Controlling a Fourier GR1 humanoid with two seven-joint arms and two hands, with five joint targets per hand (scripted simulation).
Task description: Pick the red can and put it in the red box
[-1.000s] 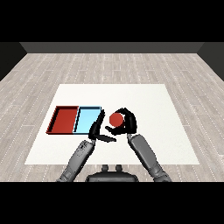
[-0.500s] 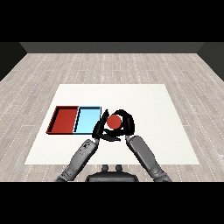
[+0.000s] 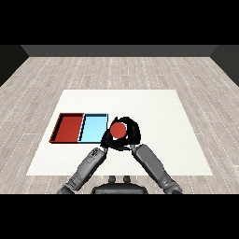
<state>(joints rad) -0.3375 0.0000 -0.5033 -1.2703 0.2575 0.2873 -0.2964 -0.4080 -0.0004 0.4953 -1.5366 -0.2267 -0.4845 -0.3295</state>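
The red can (image 3: 118, 129) is held above the table, just right of the light blue tray's right edge. My right hand (image 3: 131, 133) is curled round it, its fingers wrapping the can from the right and from below. The red tray (image 3: 69, 127) lies to the left, side by side with the light blue tray (image 3: 93, 128). Most of my left hand (image 3: 105, 140) sits low beside the can's left side, partly hidden behind the right hand, but its fingertips show past the can's upper left.
The white table (image 3: 154, 112) stretches to the right and behind the trays. Both grey forearms come in from the bottom, meeting close together near the can.
My right hand has carried the red can a little to the left, toward the trays. The left hand has stayed near the blue tray's right edge.
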